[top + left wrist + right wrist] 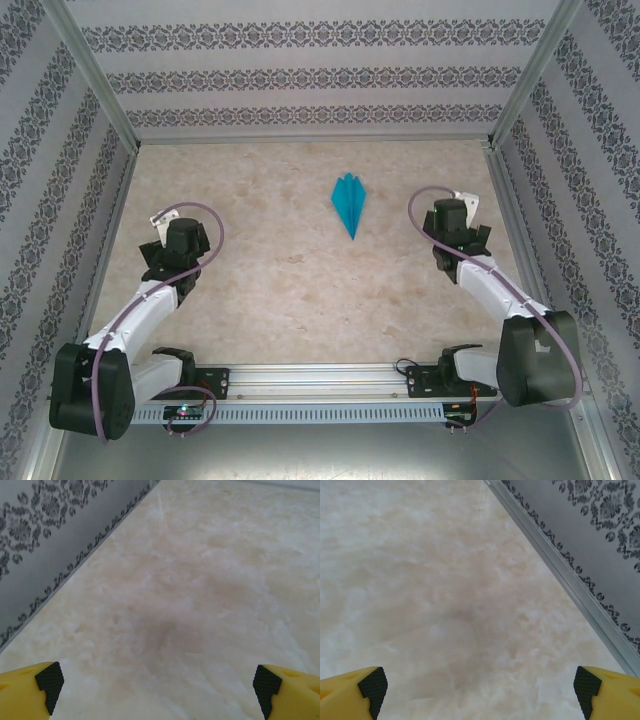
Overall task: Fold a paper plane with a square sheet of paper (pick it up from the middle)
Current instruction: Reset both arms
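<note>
Both arms are bent and angled down over the desk [280, 290]. The left pincer [168, 240] and right pincer [455, 228] are spread wide, gripping nothing. The paper plane [349, 205] lies between them, nearer the right pincer.

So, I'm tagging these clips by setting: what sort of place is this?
Probably a lab robot cell: patterned panels in aluminium framing enclose a marble-look table, with the paper plane on it.

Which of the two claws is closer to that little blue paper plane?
Right. The right gripper sits right of the plane, about level with it; the left gripper is farther off on the other side.
</note>
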{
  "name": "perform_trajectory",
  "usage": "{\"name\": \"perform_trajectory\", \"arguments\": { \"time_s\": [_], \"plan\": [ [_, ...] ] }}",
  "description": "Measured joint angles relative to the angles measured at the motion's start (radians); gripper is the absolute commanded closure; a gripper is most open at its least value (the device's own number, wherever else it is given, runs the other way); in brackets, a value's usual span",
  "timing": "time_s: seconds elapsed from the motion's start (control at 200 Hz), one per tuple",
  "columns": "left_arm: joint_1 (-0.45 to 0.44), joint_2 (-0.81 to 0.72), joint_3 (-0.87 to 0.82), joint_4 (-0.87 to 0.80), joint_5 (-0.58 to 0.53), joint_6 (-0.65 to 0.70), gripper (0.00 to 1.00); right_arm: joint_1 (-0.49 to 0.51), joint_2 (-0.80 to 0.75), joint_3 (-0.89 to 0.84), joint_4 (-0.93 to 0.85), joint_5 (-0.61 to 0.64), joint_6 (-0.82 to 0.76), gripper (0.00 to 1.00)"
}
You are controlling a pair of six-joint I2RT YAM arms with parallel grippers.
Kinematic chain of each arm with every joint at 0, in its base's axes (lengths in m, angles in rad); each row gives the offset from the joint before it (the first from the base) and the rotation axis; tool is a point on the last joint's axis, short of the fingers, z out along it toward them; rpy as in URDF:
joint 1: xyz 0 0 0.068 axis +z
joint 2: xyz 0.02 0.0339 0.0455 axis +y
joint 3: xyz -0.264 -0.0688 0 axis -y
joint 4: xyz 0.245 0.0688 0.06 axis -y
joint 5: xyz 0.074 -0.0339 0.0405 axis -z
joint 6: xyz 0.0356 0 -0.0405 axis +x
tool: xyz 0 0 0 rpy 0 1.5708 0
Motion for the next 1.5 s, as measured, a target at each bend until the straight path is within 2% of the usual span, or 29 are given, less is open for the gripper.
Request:
{"name": "perform_trajectory", "arguments": {
  "time_s": [0.195, 0.365, 0.585, 0.729, 0.934, 1.499],
  "plan": [
    [0.046, 0.093, -0.108, 0.243, 0.140, 0.127, 0.00, -0.006, 0.085, -0.120, 0.243, -0.018, -0.082, 0.02],
    [0.086, 0.182, -0.136, 0.391, 0.296, 0.200, 0.00, -0.027, 0.092, -0.192, 0.481, -0.143, -0.152, 0.02],
    [0.113, 0.264, -0.153, 0.617, 0.465, 0.225, 0.00, -0.076, 0.151, -0.229, 0.698, -0.294, -0.187, 0.02],
    [0.119, 0.368, -0.153, 0.715, 0.532, 0.227, 0.00, -0.077, 0.214, -0.229, 0.756, -0.343, -0.191, 0.02],
    [0.119, 0.463, -0.144, 0.764, 0.566, 0.229, 0.00, -0.077, 0.249, -0.232, 0.822, -0.405, -0.217, 0.02],
    [0.116, 0.464, -0.104, 0.766, 0.568, 0.256, 0.00, -0.077, 0.252, -0.232, 0.837, -0.442, -0.235, 0.02]
  ]
}}
